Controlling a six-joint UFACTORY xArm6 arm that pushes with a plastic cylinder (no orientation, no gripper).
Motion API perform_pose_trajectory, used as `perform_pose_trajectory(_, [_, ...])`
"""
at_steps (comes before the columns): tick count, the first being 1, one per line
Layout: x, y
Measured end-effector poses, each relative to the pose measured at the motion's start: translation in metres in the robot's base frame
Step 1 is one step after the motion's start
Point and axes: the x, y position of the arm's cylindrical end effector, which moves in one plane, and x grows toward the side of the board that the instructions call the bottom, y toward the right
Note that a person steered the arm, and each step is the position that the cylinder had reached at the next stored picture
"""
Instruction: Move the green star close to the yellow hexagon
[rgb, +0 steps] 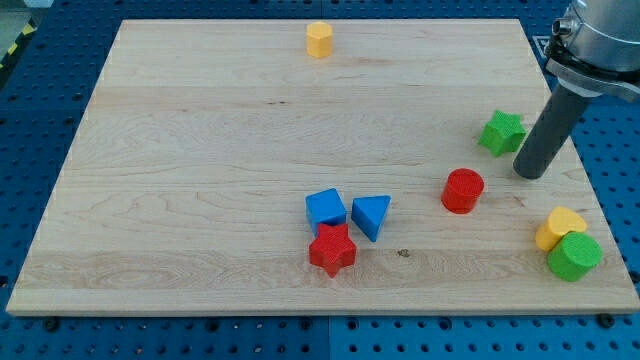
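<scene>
- My tip (530, 174) stands on the counter (200, 180), just to the right of the green star (501, 131) and a little lower, not clearly touching it.
- I judge this side is chosen because the yellow hexagon (319, 40) lies far to the upper left, so a push from here sends the star that way.
- The red cylinder (463, 190) sits near, below-left, outside that path.
- The end effector is a plain rod; it has nothing to open or close.
</scene>
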Motion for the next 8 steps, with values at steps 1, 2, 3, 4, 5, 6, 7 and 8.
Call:
perform_pose_trajectory(1, [-0.009,0.000])
perform_pose_trajectory(2, [-0.028,-0.009])
perform_pose_trajectory(3, [-0.053,-0.028])
perform_pose_trajectory(4, [-0.080,-0.044])
perform_pose_trajectory(5, [-0.104,-0.049])
perform_pose_trajectory(6, [-0.122,-0.049])
perform_pose_trajectory(7, [-0.118,-0.037])
perform_pose_trajectory(8, [-0.118,-0.018])
